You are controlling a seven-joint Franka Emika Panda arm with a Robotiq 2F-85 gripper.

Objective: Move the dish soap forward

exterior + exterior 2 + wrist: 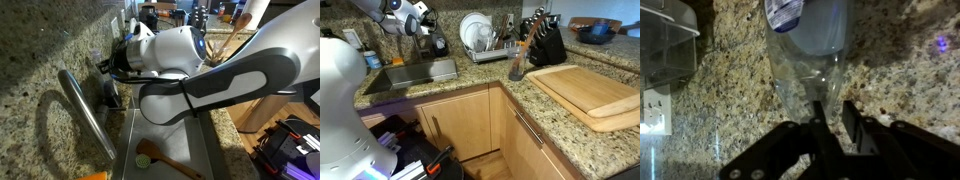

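In the wrist view the dish soap [805,45] is a slim bottle with a blue label end and a clear end, seen against speckled granite. The clear end points at my gripper [835,106]. The fingers stand close together at the bottle's clear end and are opening. In both exterior views the gripper [110,66] [424,24] is at the back of the counter near the backsplash, behind the sink. The bottle is partly visible there.
A faucet [85,112] arches over the sink [415,73]. A green scrubber and a wooden spatula lie in the sink. A dish rack [509,48], knife block [546,42] and cutting board [590,95] stand along the counter. A wall outlet [652,110] is nearby.
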